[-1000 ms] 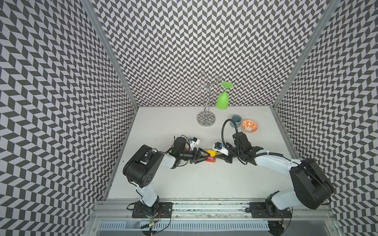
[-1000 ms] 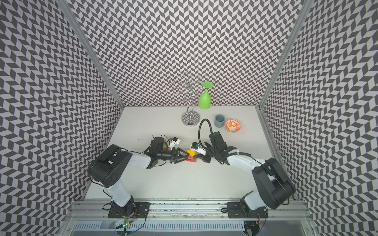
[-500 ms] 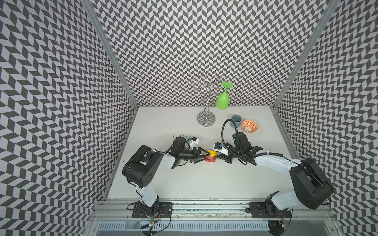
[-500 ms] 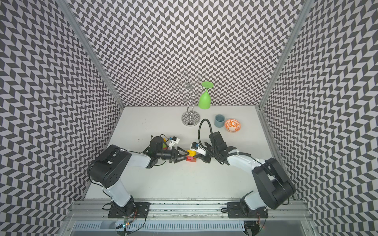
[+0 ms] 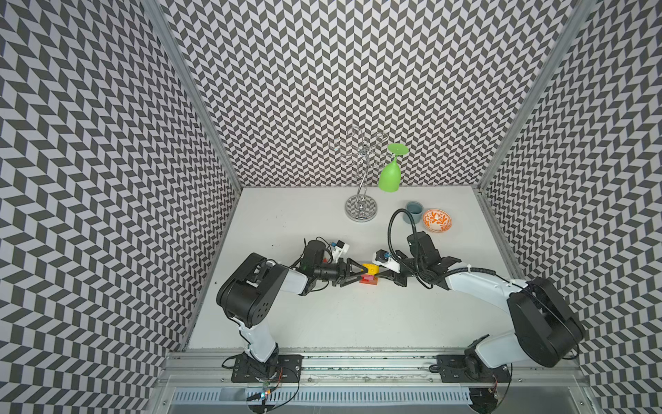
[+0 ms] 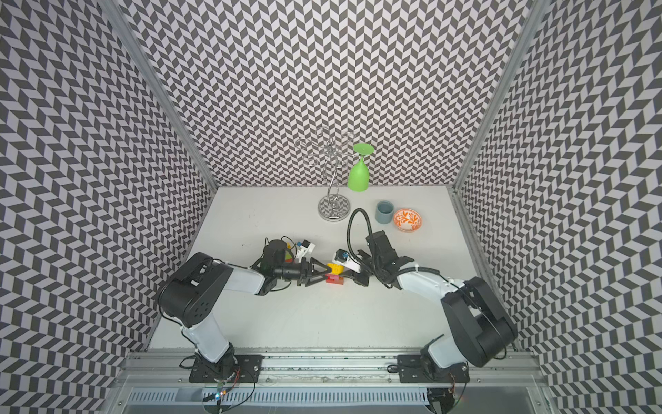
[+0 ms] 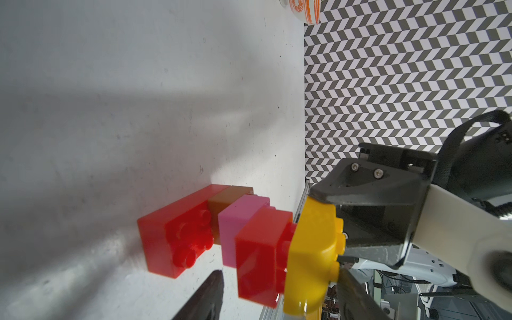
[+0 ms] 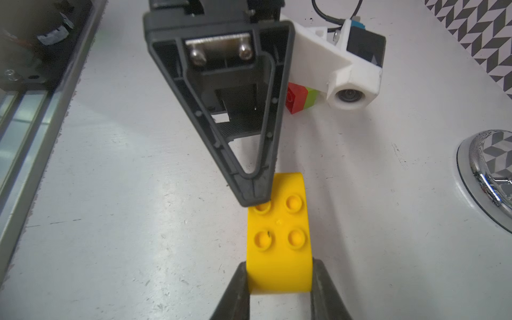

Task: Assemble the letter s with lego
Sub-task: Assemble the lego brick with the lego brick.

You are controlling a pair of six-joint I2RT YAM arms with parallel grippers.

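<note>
right gripper (image 8: 278, 277) clamped on yellow brick (image 8: 279, 235), brick on top of lego stack (image 5: 369, 282), frame centre in both top views, left gripper (image 5: 361, 279) spread, one fingertip (image 8: 253, 191) touching yellow studs

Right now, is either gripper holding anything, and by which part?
Right gripper clamps the yellow brick by its two flat sides, near one end. Left gripper holds nothing: jaws apart, one fingertip against the brick's studded top.
</note>
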